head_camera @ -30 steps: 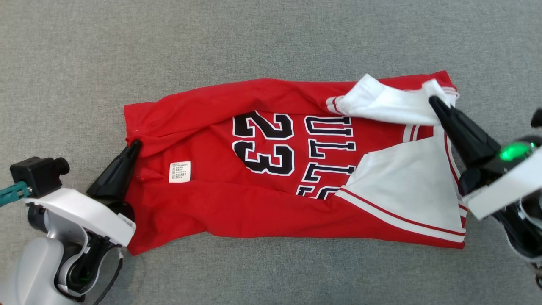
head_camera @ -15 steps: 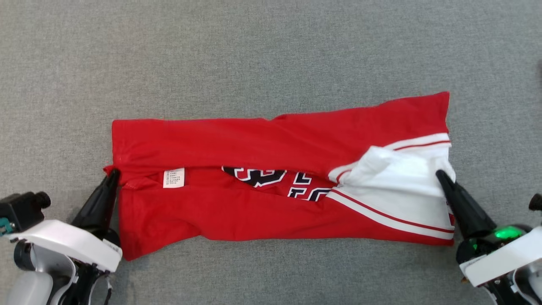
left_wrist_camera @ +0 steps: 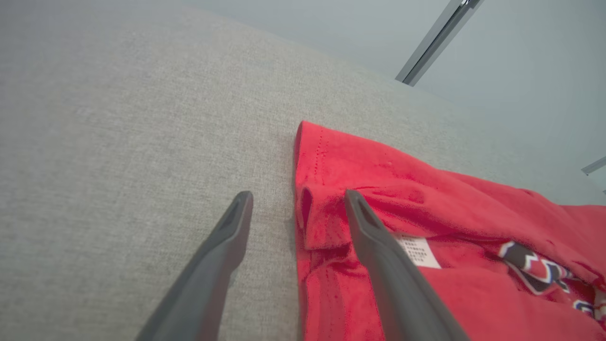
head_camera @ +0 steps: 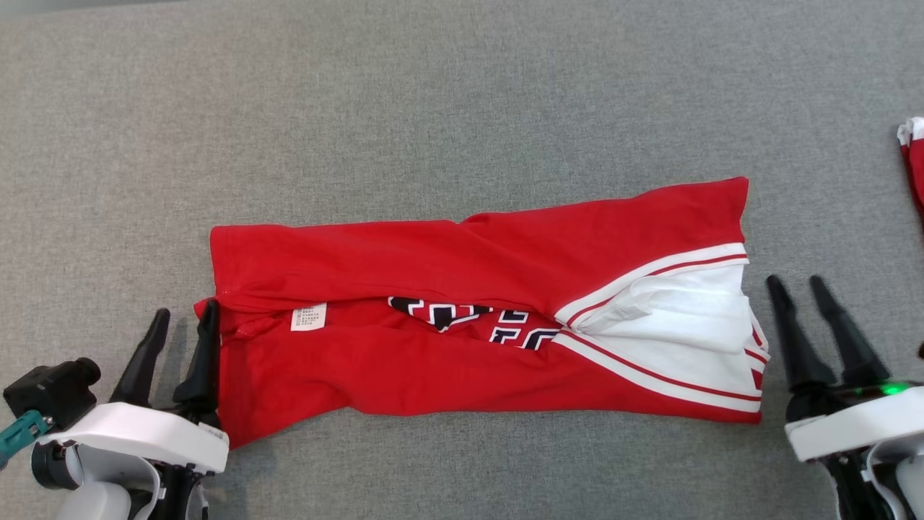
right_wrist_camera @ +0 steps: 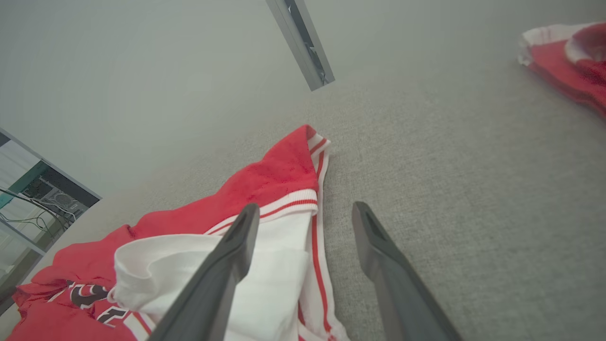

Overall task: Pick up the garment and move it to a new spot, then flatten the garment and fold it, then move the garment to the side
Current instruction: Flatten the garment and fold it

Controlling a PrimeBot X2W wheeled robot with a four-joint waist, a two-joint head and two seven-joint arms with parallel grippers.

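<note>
The garment (head_camera: 469, 318) is lying lengthwise-folded mid grey surface (head_camera: 462, 108), with the left gripper (head_camera: 186, 309) at its 9 o'clock end and the right gripper (head_camera: 795, 279) at its 3 o'clock end both hovering with fingers apart and gripping nothing, so the folding is looking half done and probably calling for fresh pinches on both ends.

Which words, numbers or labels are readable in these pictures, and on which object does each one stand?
Nothing can be read completely.
Black-and-white print on the red garment: only fragments of characters show in the gap between the folds; not readable.
White care label on the same garment: several printed lines, too small and blurred to read.
</note>
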